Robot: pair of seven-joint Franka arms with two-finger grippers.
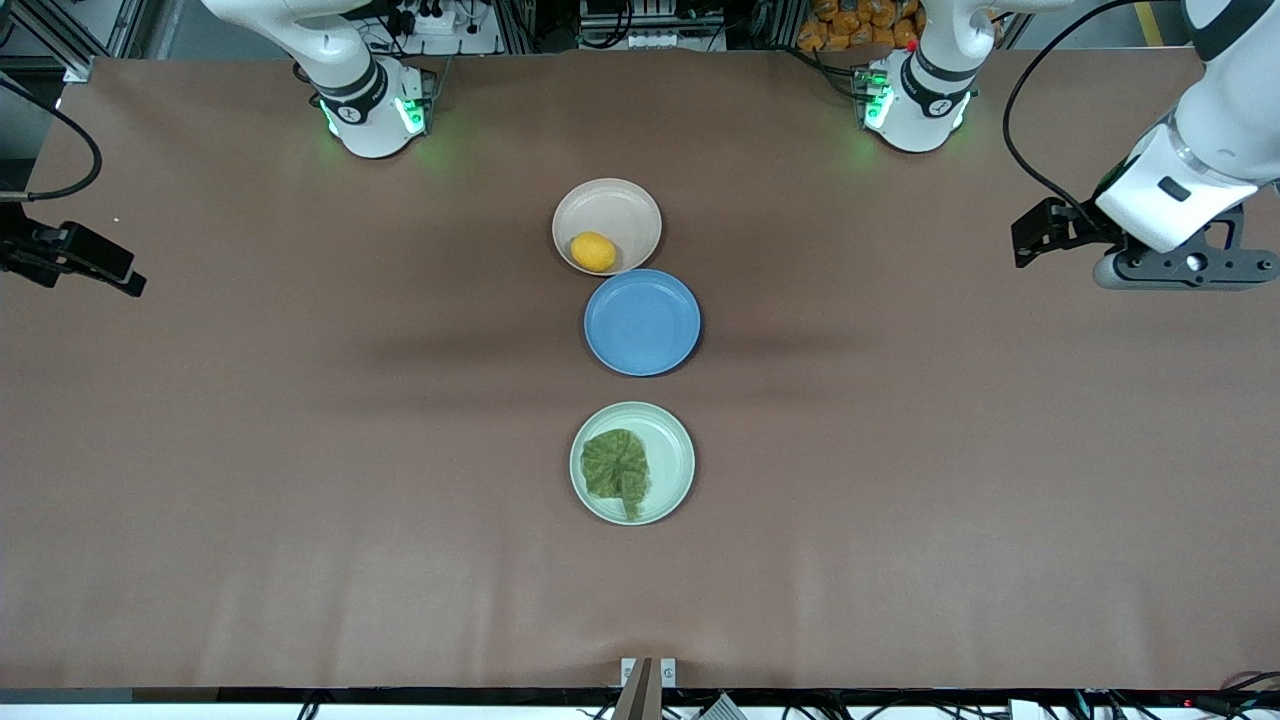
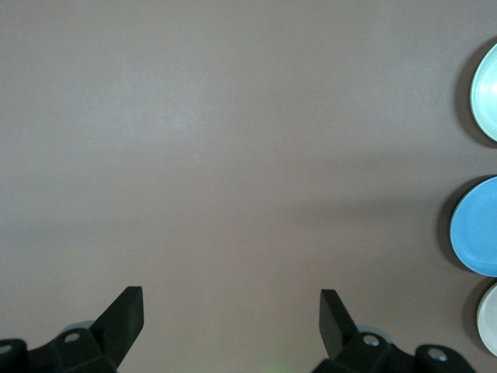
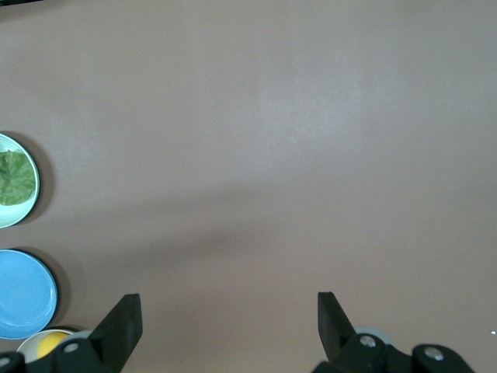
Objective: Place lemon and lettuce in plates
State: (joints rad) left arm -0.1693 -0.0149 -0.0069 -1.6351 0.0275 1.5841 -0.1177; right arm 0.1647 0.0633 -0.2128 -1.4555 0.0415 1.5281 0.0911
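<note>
You are looking at a blue plate (image 1: 642,322) sitting flat near the middle of the brown table (image 1: 300,450), with nothing lying in it. In the left wrist view the same plate (image 2: 480,237) is showing only as a partial disc cut off by the frame edge, and in the right wrist view it (image 3: 23,294) is likewise showing only in part. The table covering is lying smooth with faint creases. Black cables (image 1: 1030,120) are looping over the table at the left arm's end, and orange items (image 1: 860,25) are sitting past the table's top edge.
</note>
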